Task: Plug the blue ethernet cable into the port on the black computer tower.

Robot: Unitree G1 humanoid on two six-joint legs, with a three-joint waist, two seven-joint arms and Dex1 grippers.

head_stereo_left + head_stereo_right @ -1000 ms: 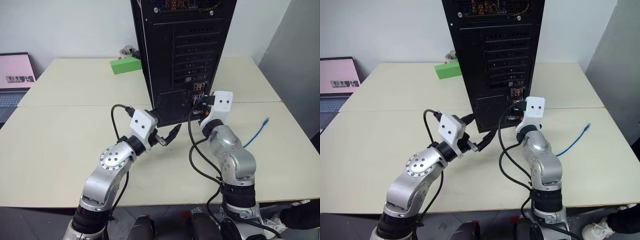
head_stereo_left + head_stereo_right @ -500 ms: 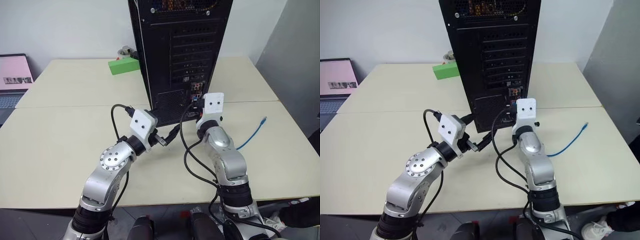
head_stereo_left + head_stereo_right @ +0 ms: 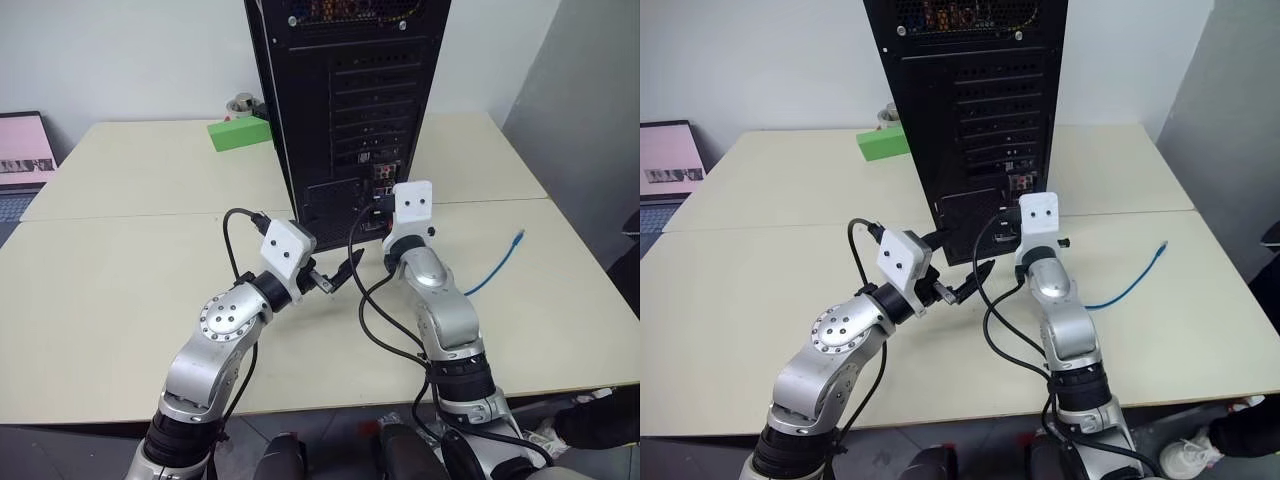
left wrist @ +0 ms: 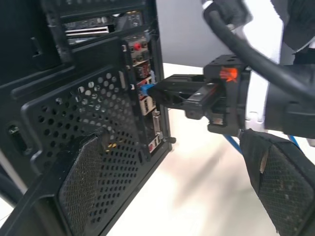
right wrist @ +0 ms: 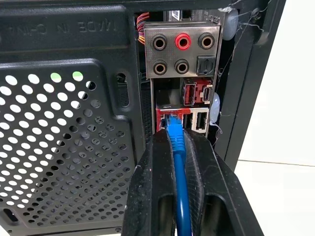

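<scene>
- Right gripper is clamped on the blue ethernet cable just behind the plug, with the cord running back between the two fingers. My read: gripping that close to the tip keeps the limp end stiff enough to steer.
- The plug tip sits at the mouth of the port, in the red-framed connector row on the rear panel of the black computer tower. I can't tell from the wrist view whether it is seated or only touching the rim.
- The rest of the cable trails off to the robot's right across the table, and its free end lies well clear of the tower. The slack looks ample, so nothing should pull the plug sideways.
- Right arm pose: forearm stretched forward, wrist roughly level, fingers pointed straight at the panel. That lines the plug up with the socket axis.
- Left gripper has its fingers spread wide and holds nothing. It hangs just in front of the lower vent grille, beside the right wrist.
- Left arm is bent at the elbow and angled toward the right. Its wrist camera gets a side-on look at the plug and panel, so it likely serves as a spotter.
- Small green block sits behind the tower, out of play.
</scene>
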